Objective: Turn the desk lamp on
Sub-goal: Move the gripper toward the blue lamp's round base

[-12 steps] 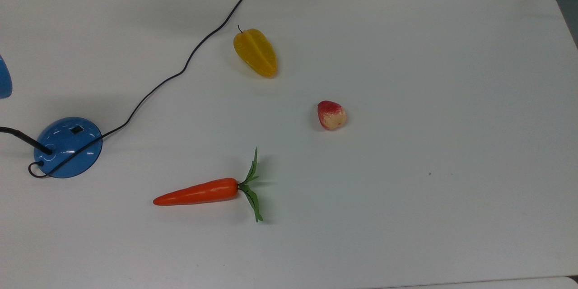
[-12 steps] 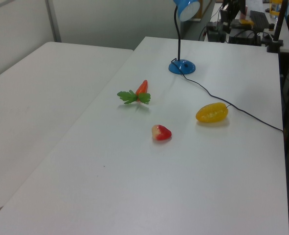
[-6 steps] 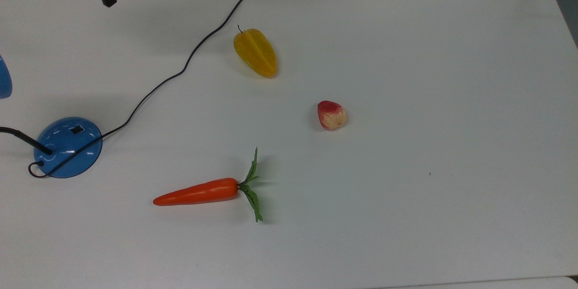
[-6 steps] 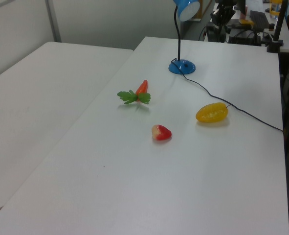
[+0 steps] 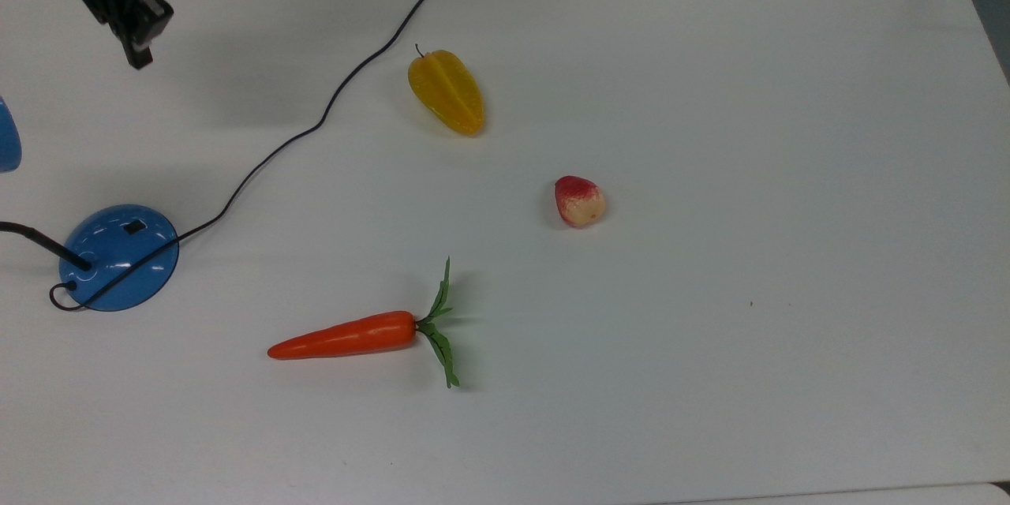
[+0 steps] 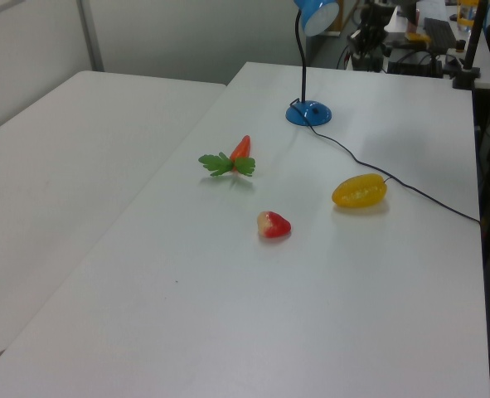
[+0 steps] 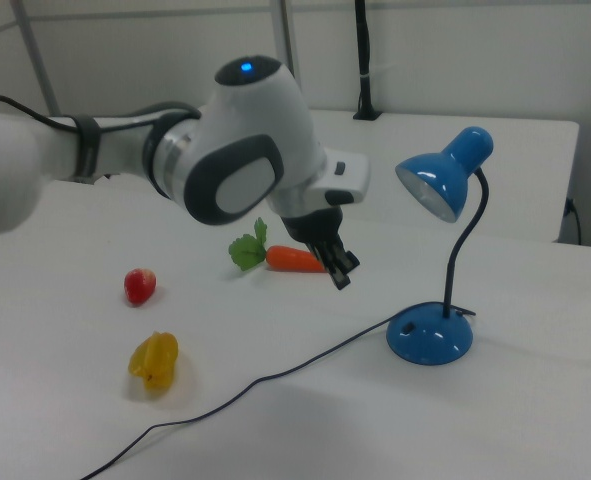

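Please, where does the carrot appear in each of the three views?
Top view: the carrot lies low, left of centre, leaves pointing right.
Left view: the carrot lies left of centre, above the leaves.
Right view: the carrot lies behind the gripper.
Shared landmark: the desk lamp base.

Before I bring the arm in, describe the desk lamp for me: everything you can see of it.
The desk lamp stands upright on the white table, unlit as far as the right view shows. Its glossy blue dome base carries a small black rectangular switch. A thin black bendy neck rises and curves over to a blue shade that is tilted downward. A black cord runs from the base across the table. Nothing else touches it; the tool hangs apart from it.
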